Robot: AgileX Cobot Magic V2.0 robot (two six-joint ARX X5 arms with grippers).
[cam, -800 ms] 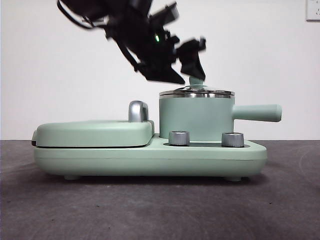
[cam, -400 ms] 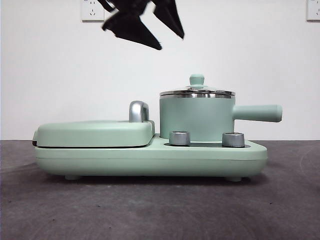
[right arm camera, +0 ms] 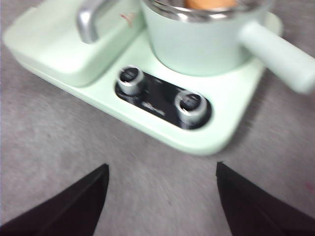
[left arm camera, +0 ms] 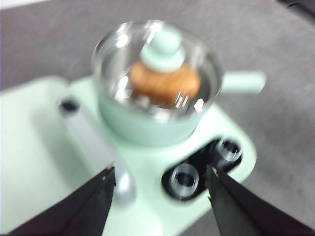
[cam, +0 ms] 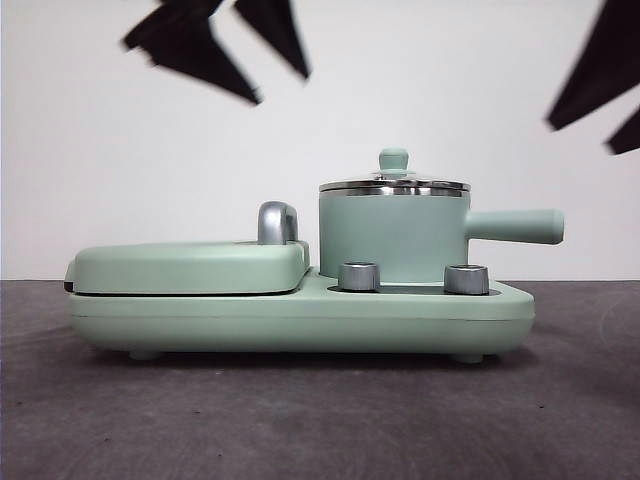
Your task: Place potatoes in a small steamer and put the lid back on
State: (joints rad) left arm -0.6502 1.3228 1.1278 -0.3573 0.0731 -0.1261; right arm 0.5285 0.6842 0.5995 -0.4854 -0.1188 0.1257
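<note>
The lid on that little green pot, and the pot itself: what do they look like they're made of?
The lid looks like clear glass: the potato shows through it, inside a shiny steel-looking rim, with a matte mint knob, probably plastic. The small steamer has a smooth matte mint wall, perhaps painted metal or plastic, under a bright metal rim; its handle is equally matte.

Both end effectors (left arm camera: 160, 179) (right arm camera: 162, 169) raised (agape)

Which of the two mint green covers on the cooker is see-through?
The round glass lid on the small steamer, showing the potato beneath. The flat grill cover beside it is opaque.
</note>
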